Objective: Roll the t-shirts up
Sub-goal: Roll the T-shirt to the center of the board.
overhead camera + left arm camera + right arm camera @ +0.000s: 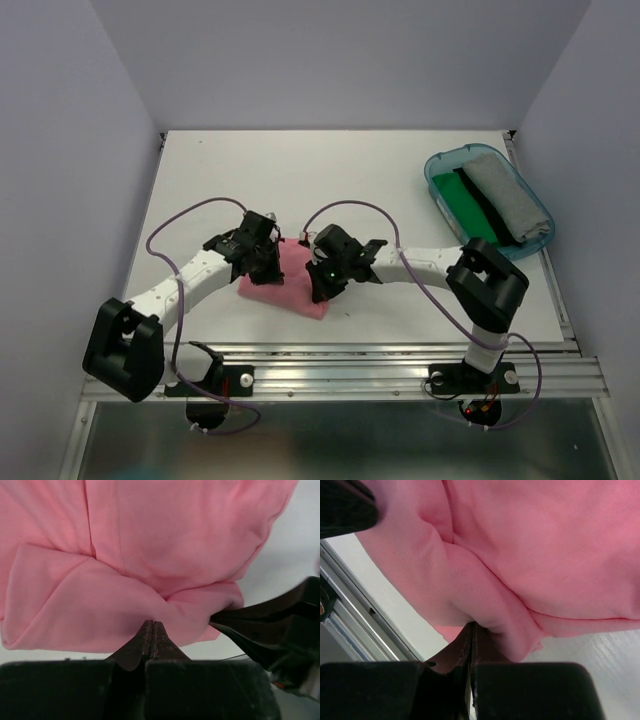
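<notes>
A: Your left jaws are pressed together, and their tips are empty, above the pink shirt [290, 285]. In the left wrist view the main crease in the cloth runs toward your right jaws.

B: Your right jaws are pressed together too. Their tips are buried in a thick fold at the shirt's edge, so they grip the same shirt.

A: You have that shirt lying folded into a small block on the white bench [300, 180], near the front edge and a little left of the middle. Your left arm [190, 280] comes at it from the left and your right arm [425, 262] from the right. The two wrists sit close together over the cloth.

B: From your left wrist camera you see the shirt doubled over itself, its near edge resting on the bench.

A: Your other shirts are well apart from it. A green shirt [462, 200] and a grey shirt [505, 200] lie side by side in the teal tub [431, 175] at the bench's far right.
</notes>
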